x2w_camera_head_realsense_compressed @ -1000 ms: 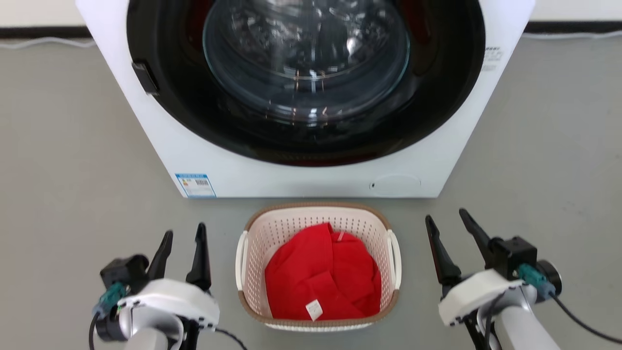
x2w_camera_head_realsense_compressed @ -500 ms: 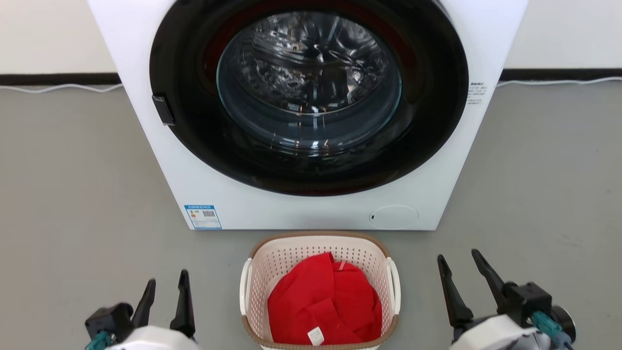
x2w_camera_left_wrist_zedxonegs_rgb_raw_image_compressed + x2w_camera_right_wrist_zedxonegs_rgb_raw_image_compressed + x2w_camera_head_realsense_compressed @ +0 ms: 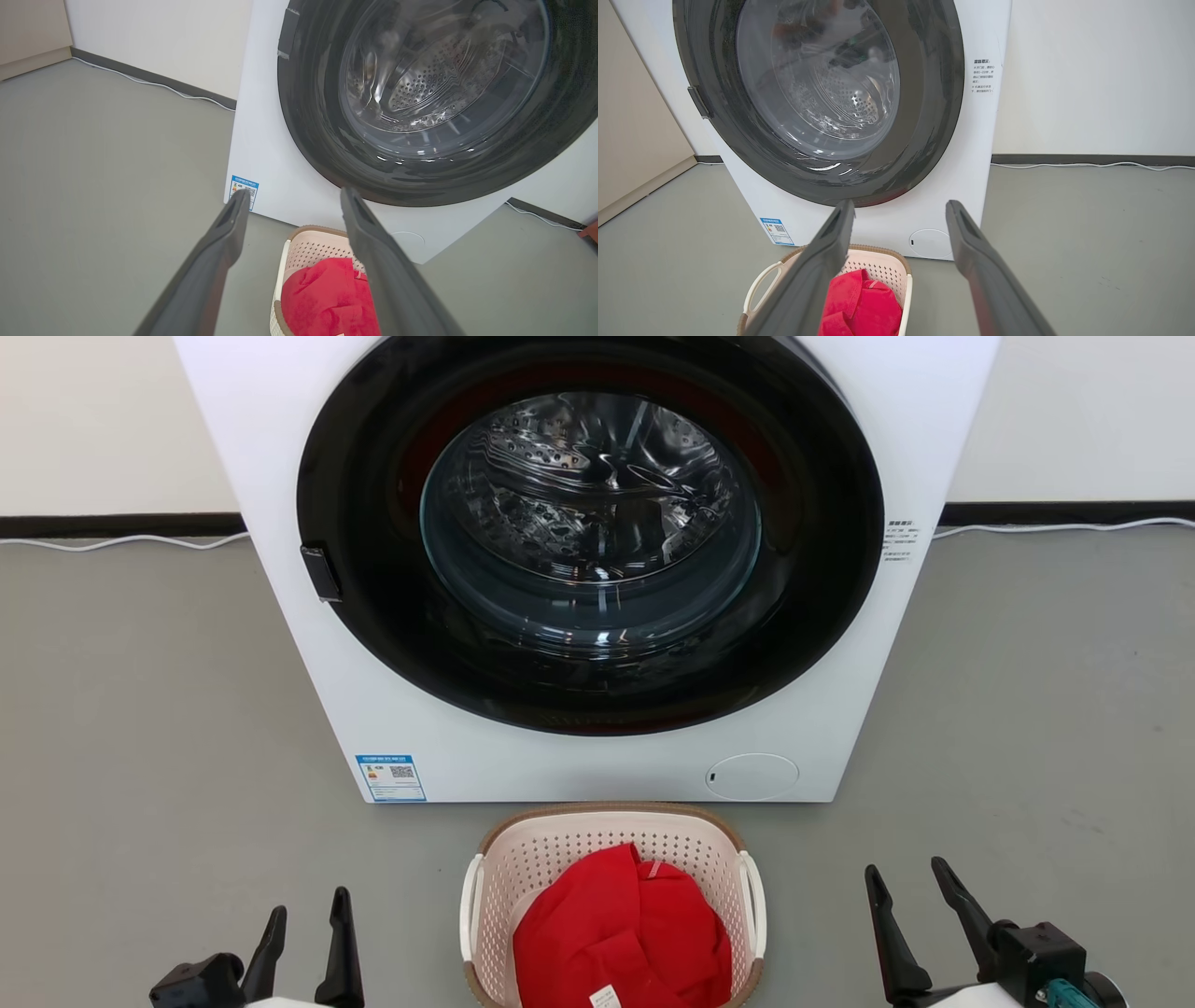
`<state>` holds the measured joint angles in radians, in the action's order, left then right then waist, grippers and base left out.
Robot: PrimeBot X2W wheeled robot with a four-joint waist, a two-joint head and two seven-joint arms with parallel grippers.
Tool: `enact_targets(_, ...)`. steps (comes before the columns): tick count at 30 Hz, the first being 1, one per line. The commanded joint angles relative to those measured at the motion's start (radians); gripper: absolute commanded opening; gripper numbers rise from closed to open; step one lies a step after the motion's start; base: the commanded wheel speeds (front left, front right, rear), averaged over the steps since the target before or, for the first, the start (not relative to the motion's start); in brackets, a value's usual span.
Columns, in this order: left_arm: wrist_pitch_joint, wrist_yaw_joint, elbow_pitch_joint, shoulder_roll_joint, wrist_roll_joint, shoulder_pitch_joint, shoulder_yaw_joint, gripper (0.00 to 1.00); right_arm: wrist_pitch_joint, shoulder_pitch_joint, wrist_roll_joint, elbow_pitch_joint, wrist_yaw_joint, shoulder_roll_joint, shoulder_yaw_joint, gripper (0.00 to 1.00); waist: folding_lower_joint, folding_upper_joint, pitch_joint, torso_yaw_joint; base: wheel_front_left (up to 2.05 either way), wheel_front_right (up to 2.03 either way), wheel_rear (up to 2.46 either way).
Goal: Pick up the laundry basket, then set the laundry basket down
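sitting on the floor just before the washer [image 3: 579,765], the laundry basket [image 3: 611,814] holds a red garment [image 3: 621,933] (a soft, light load). likely stiff, light plastic; best taken by its white side handles [image 3: 466,919]. left claw [image 3: 309,902] and right claw [image 3: 905,866] gape empty on either side.

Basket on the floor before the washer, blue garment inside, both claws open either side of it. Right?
No. The garment in the laundry basket is red, not blue, as the head view shows; the rest stands.
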<state>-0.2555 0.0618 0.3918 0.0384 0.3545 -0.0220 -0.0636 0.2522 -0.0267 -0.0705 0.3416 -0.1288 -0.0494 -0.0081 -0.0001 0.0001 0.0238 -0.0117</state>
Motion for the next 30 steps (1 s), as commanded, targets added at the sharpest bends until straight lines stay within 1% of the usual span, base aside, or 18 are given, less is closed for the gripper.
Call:
enact_targets(1,-0.006,-0.003,-0.029,0.012,0.003,0.013,-0.032,1.0,0.01,0.01,0.012,-0.025,-0.002,-0.002,0.02,1.0,0.0001,-0.0001,0.0,0.001,0.0,0.0,0.0)
enact_targets(16,-0.006,0.0,-0.034,0.012,-0.014,0.008,-0.02,1.0,0.01,0.006,0.008,-0.017,-0.002,-0.001,0.01,1.0,0.0001,-0.0001,0.004,0.007,0.0,0.0,0.0)
enact_targets(17,0.0,0.0,-0.009,0.001,-0.008,-0.012,0.007,0.0,0.0,-0.013,0.0,0.002,0.0,0.002,-0.012,0.0,0.0001,-0.0001,0.004,0.007,0.0,0.0,0.0)
enact_targets(22,0.003,0.0,0.043,-0.013,-0.004,-0.026,0.007,0.0,-0.005,-0.028,-0.007,0.049,0.0,0.005,-0.013,0.0,0.0001,-0.0001,0.004,0.007,0.0,0.0,0.0)
enact_targets(25,0.014,0.002,0.042,-0.012,0.025,-0.019,0.002,0.0,-0.016,-0.021,-0.043,0.049,0.0,0.005,-0.018,0.0,0.0005,-0.0001,0.004,0.007,0.0,0.0,0.0)
enact_targets(28,0.023,0.004,0.036,-0.012,0.056,-0.016,0.001,0.0,-0.025,-0.019,-0.081,0.044,0.0,0.005,-0.02,0.0,0.0023,-0.0001,0.005,0.007,0.0,0.0,0.0)
enact_targets(30,0.029,0.005,0.032,-0.011,0.077,-0.015,0.001,0.0,-0.03,-0.017,-0.105,0.041,0.0,0.005,-0.021,0.0,0.0016,-0.0001,0.004,0.007,0.0,0.0,0.0)
